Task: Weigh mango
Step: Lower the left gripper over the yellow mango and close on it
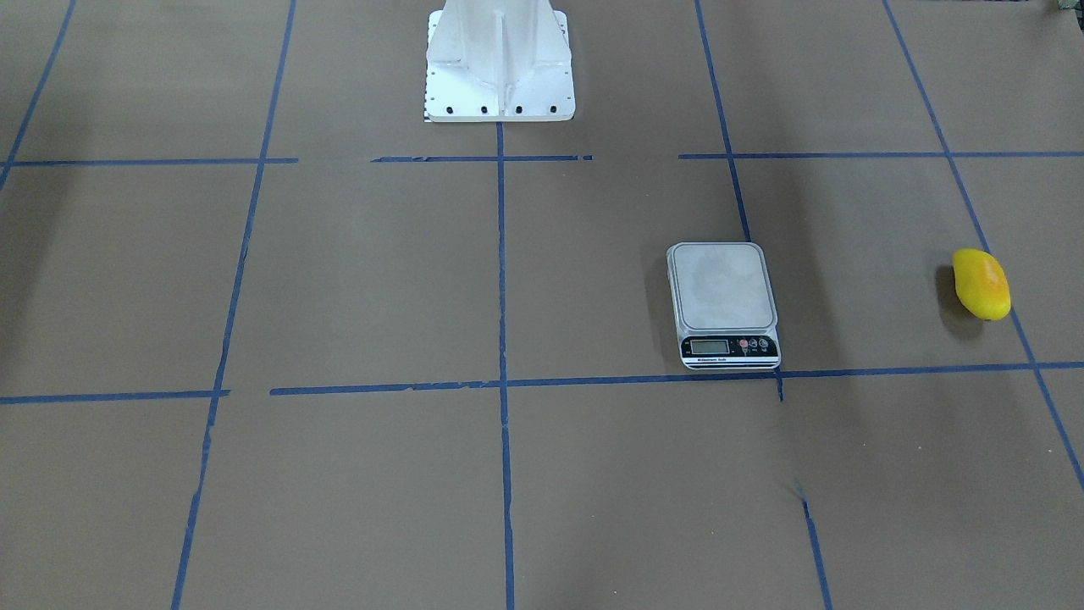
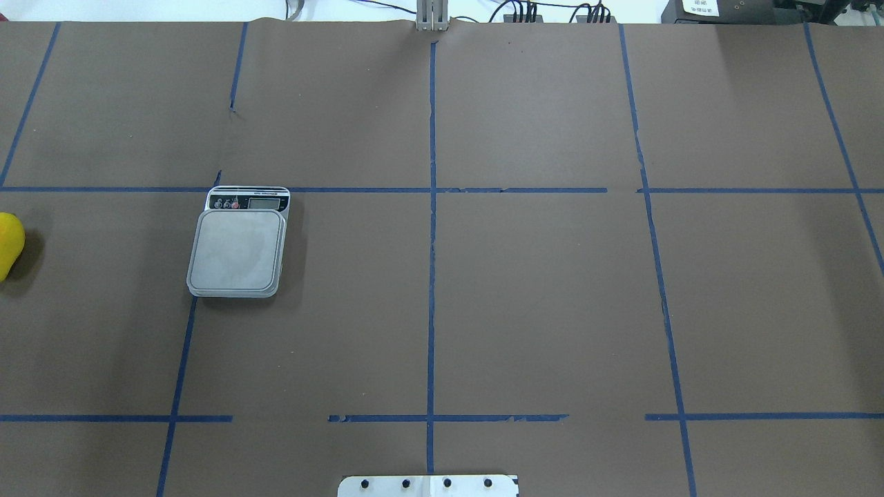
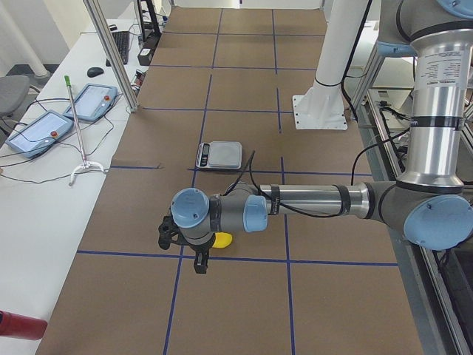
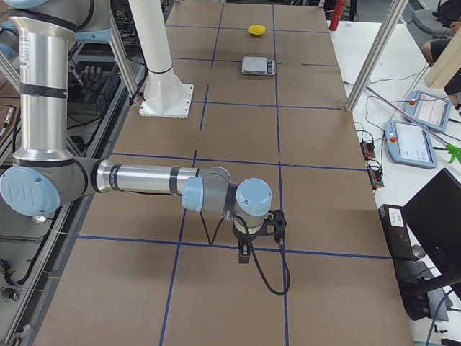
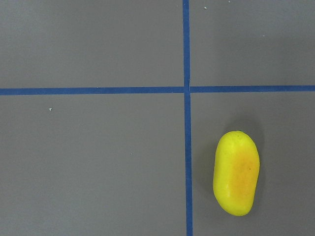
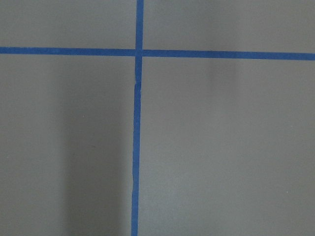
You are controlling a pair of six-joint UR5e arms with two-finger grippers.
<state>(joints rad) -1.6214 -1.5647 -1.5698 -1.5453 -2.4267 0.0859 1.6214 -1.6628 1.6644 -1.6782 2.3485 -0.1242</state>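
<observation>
The mango (image 1: 981,284) is a small yellow fruit with an orange blush, lying on the brown table on my left side. It also shows at the overhead view's left edge (image 2: 8,245), in the left wrist view (image 5: 236,173) and far off in the exterior right view (image 4: 256,29). The scale (image 1: 722,301) (image 2: 238,248) stands apart from it with its grey platform bare. My left gripper (image 3: 185,244) hovers above the table over the mango (image 3: 222,239); it is open. My right gripper (image 4: 263,234) hangs over bare table far from both; it is open too.
The white robot pedestal (image 1: 500,68) (image 2: 428,485) stands at the table's robot side. Blue tape lines grid the brown surface. A side bench with teach pendants (image 3: 37,129) (image 4: 418,137) and metal posts runs along the far table edge. A red object (image 3: 18,325) lies on that bench.
</observation>
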